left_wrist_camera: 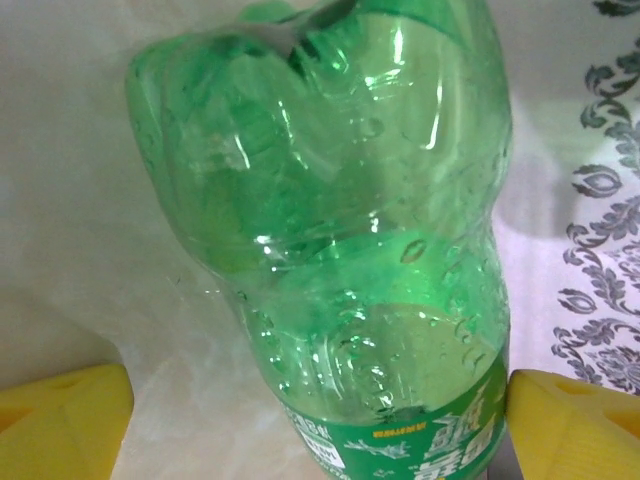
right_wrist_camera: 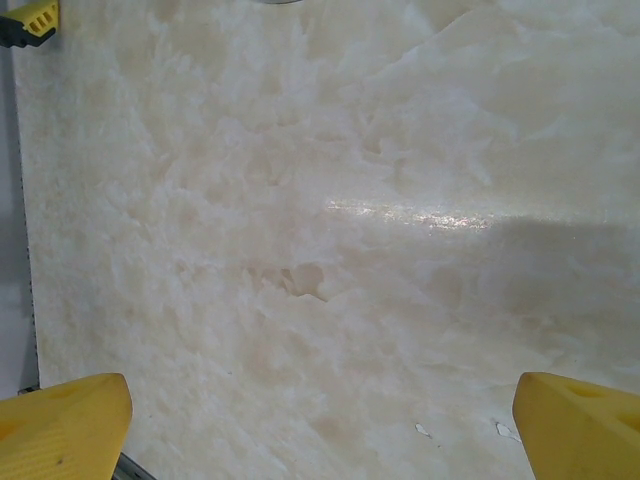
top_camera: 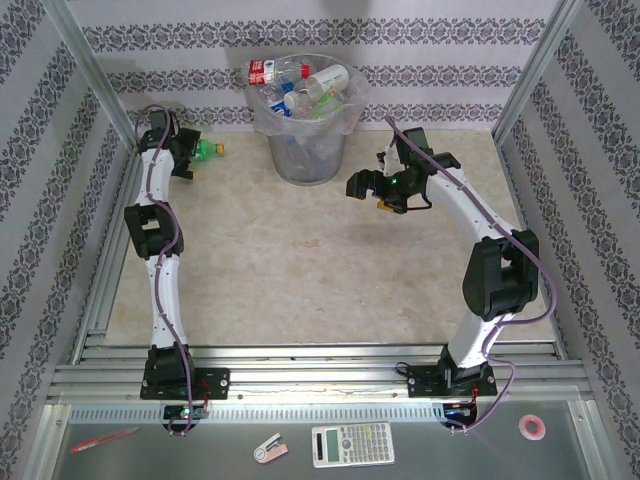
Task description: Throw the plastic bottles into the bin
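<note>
Several plastic bottles [top_camera: 305, 82] lie heaped in the bin [top_camera: 300, 165], piled to its rim, at far-centre of the table [top_camera: 260, 270]. We see 1 green bottle [left_wrist_camera: 370, 250] far-left btwn the left gripper [left_wrist_camera: 320, 425] tips, which are spread wide, not clamping it. Right gripper [right_wrist_camera: 320, 420] gapes wide over the tabletop w/ nothing held.

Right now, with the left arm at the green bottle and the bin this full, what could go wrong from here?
1. The bin is heaped above its rim, with a red-labelled bottle lying at the edge; another drop might knock it off or roll out itself.
2. The left gripper stands open around the green bottle, one finger closer than the other; closing on that smooth, rounded wall could squirt it away.
</note>
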Available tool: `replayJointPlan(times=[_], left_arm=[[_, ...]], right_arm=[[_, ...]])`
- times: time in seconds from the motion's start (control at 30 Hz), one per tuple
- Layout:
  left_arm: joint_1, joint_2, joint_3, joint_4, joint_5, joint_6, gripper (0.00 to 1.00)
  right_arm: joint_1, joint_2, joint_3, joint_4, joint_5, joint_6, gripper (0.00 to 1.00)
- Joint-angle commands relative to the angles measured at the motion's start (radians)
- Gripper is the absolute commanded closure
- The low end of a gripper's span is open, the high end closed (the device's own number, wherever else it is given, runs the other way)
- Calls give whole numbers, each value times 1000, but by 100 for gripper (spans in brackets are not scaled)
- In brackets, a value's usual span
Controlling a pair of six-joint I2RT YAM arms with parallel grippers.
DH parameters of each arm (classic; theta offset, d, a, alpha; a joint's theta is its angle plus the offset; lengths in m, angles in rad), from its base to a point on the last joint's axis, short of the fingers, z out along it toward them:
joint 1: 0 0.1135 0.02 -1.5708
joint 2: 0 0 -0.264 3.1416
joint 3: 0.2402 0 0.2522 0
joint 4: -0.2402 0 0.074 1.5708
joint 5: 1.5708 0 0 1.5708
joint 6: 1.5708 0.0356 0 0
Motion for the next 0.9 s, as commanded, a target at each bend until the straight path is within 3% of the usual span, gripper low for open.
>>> replayJointPlan(times=[0.0,0.07,0.13,0.23,0.3,0.5,0.87], left_arm=[[32,-79,-54,-244,-17,119,7],[24,-227,-211,-229,13,223,7],[16,-473,-499,-160,-21,300,6],[27,-817,-954,58,-38,264,0],[32,-907,-1071,69,-23,250,0],[32,-934,-1285,236,29,101,0],[26,-860,-1268,324,14,-7,0]], right_arm=[[13,-53,-15,-4,29,8,2],[17,-72,-34,7,27,17,2],[22,-79,-45,0,27,21,2],[35,-85,-65,2,36,19,2],[37,-79,-72,8,31,20,2],[41,-34,-34,0,0,1,2],[62,-67,-89,30,-21,11,2]])
